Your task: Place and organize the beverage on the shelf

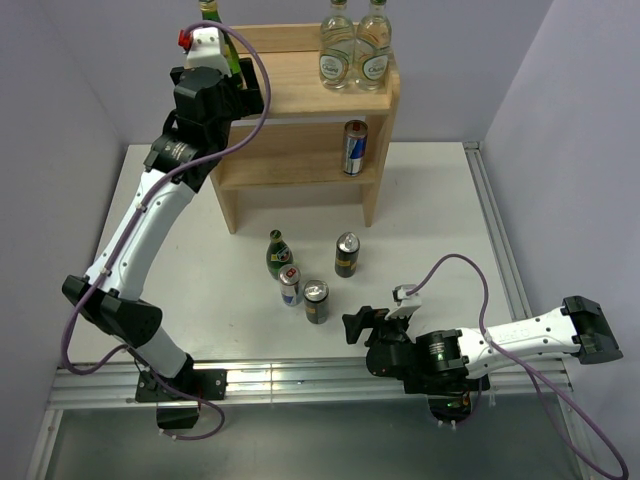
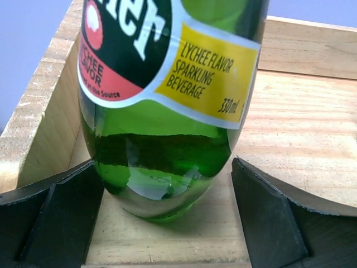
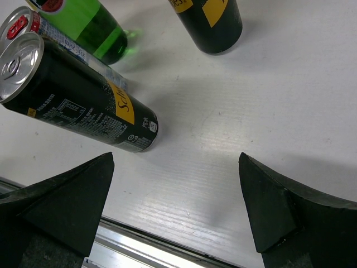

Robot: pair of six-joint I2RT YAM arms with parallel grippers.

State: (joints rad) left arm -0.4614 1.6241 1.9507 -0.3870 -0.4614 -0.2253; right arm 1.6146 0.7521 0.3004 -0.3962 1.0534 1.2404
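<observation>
The wooden shelf [image 1: 300, 80] stands at the back of the table. One dark-green bottle [image 2: 162, 111] stands on its top board at the left corner [image 1: 210, 12]. My left gripper [image 1: 238, 82] is open around the bottle's base [image 2: 164, 170], with a gap at the right finger [image 2: 262, 212]. A blue-and-silver can [image 1: 355, 147] stands on the lower tier. On the table stand the other green bottle [image 1: 279, 252], a blue-and-silver can [image 1: 290, 285] and two dark cans [image 1: 316, 301] [image 1: 347, 254]. My right gripper [image 1: 360, 325] is open and empty, low over the table [image 3: 175, 162], right of the near dark can [image 3: 78, 100].
Two clear glass bottles [image 1: 338, 45] [image 1: 373, 45] stand on the top board's right side. The raised wooden rim [image 2: 44, 100] is close to the left of the green bottle. A metal rail [image 1: 300, 378] runs along the table's front edge, just below my right gripper.
</observation>
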